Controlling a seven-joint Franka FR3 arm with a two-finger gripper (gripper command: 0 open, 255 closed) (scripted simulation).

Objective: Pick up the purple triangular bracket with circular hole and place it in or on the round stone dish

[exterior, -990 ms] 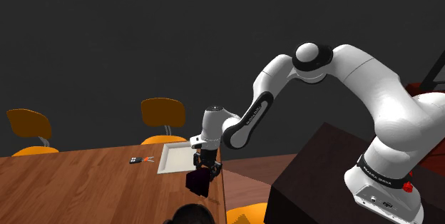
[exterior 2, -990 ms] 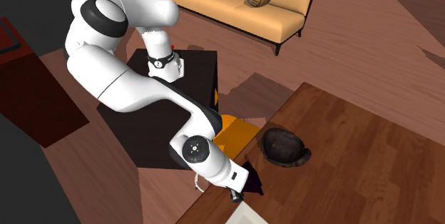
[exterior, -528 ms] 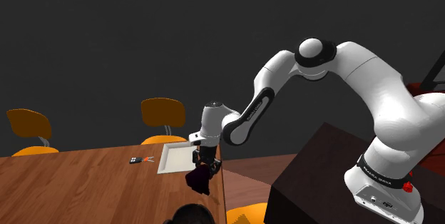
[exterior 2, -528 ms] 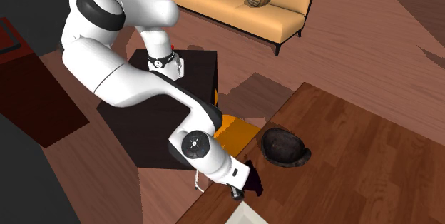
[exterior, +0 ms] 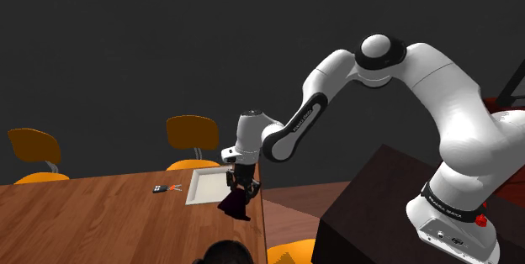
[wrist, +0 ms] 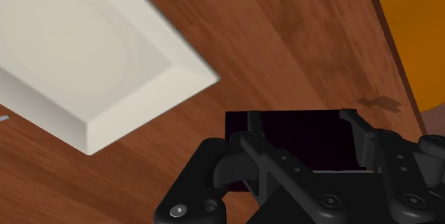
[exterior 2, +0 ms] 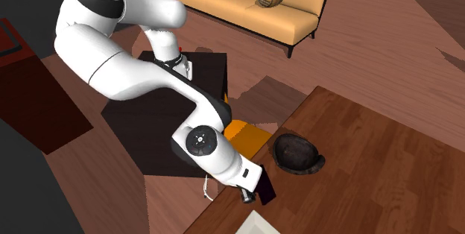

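My gripper [exterior: 239, 193] is shut on a dark purple bracket [exterior: 234, 206] and holds it just above the wooden table [exterior: 101, 220], near the table's edge. In the wrist view the bracket [wrist: 296, 148] sits clasped between the two black fingers of the gripper [wrist: 301, 126]. The round dark stone dish [exterior 2: 298, 154] lies on the table [exterior 2: 372, 165], a short way to the second exterior view's right of the gripper [exterior 2: 250, 194] and the bracket [exterior 2: 265, 188]. The dish's rim [exterior: 223, 252] shows at the shoulder view's bottom edge.
A white square plate [exterior: 208, 184] lies on the table just beyond the gripper, close beside the held bracket [wrist: 85, 65]. Small items [exterior: 167, 188] lie further along the table. Orange chairs [exterior: 192, 132] [exterior 2: 242, 136] stand around the table. The dark stand [exterior: 379, 212] is at the lower right.
The arm has risen a little, lifting the hand and the held bracket slightly higher above the table. The dish and the plate have not moved.
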